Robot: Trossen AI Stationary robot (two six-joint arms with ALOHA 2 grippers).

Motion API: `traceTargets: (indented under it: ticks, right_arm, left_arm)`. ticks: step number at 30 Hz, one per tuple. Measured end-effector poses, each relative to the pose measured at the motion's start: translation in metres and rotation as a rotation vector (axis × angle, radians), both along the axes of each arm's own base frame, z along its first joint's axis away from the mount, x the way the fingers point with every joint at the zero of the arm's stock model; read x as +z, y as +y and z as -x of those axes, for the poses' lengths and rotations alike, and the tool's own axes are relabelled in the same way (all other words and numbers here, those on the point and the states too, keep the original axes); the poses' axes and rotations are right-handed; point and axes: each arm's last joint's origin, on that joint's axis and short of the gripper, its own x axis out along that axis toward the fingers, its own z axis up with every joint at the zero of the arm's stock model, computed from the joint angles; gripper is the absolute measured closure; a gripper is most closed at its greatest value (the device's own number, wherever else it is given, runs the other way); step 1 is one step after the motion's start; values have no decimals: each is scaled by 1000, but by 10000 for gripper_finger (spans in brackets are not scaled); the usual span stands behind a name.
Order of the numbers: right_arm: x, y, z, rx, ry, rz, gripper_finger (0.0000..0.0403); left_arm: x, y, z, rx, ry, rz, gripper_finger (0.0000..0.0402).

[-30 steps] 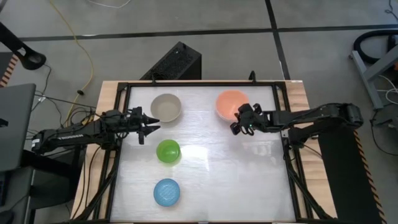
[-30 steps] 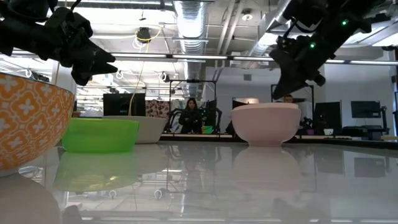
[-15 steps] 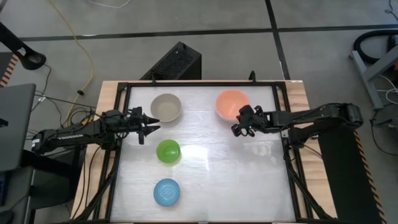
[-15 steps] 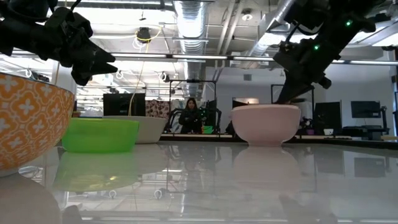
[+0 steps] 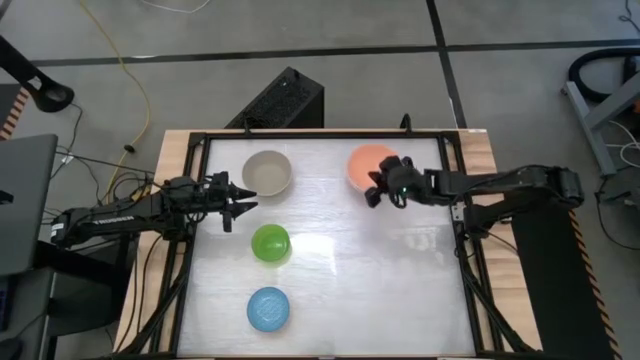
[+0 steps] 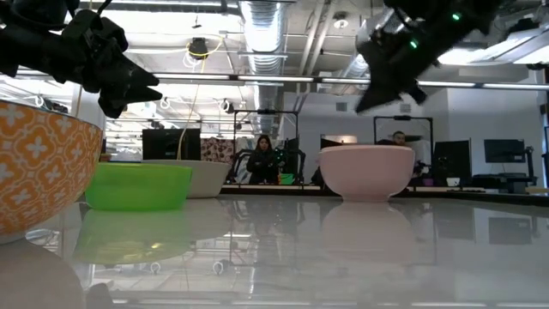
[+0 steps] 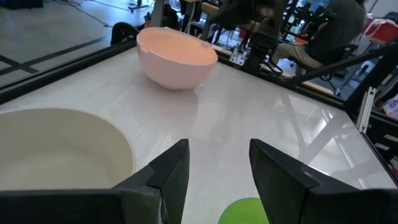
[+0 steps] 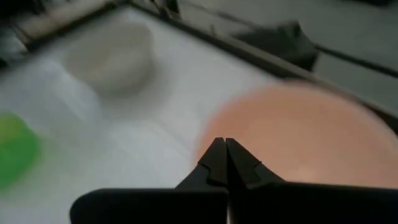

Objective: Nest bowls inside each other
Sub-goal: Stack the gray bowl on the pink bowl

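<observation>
Four bowls stand apart on their bases on the white table: a grey-beige bowl [image 5: 267,172] at the far left, a salmon-pink bowl [image 5: 368,160] at the far right, a green bowl [image 5: 270,243] in the middle and a light blue bowl [image 5: 269,309] near the front. My right gripper [image 5: 370,196] is shut and empty. It hangs above the pink bowl's [image 6: 367,170] near-left rim, clear of it [image 6: 364,105]. The right wrist view shows its shut fingers [image 8: 225,152] over the pink bowl [image 8: 305,137]. My left gripper [image 5: 248,203] waits open between the grey-beige and green bowls.
A black frame [image 5: 190,230] runs around the table. In the low view a bowl wall with an orange and white pattern [image 6: 39,163] stands close to the camera at the left. Bare table lies between the green bowl and the right rail. People sit in the room behind [image 6: 262,159].
My right gripper has risen from beside the pink bowl and swung a little toward the table's far-left, over the bowl's near rim. It has tipped from pointing steeply down toward level and has stayed shut. No bowl has moved.
</observation>
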Motion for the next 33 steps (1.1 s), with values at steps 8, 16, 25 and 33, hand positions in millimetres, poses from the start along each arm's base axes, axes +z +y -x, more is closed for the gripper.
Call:
traceTargets:
  ticks: [8, 16, 25, 33]
  right_arm:
    - [25, -18, -64, 151, -85, 64, 397]
    - [32, -46, -155, 170, -57, 93, 354]
    - [20, -94, -220, 139, 62, -8, 247]
    - [-22, -133, -246, 119, 178, -160, 134]
  left_arm:
    - [1, 0, 0, 0, -11, -6, 244]
    - [2, 0, 0, -1, -14, -11, 244]
    - [2, -1, 0, -22, -16, -9, 244]
    - [3, -1, 0, -28, -26, -11, 244]
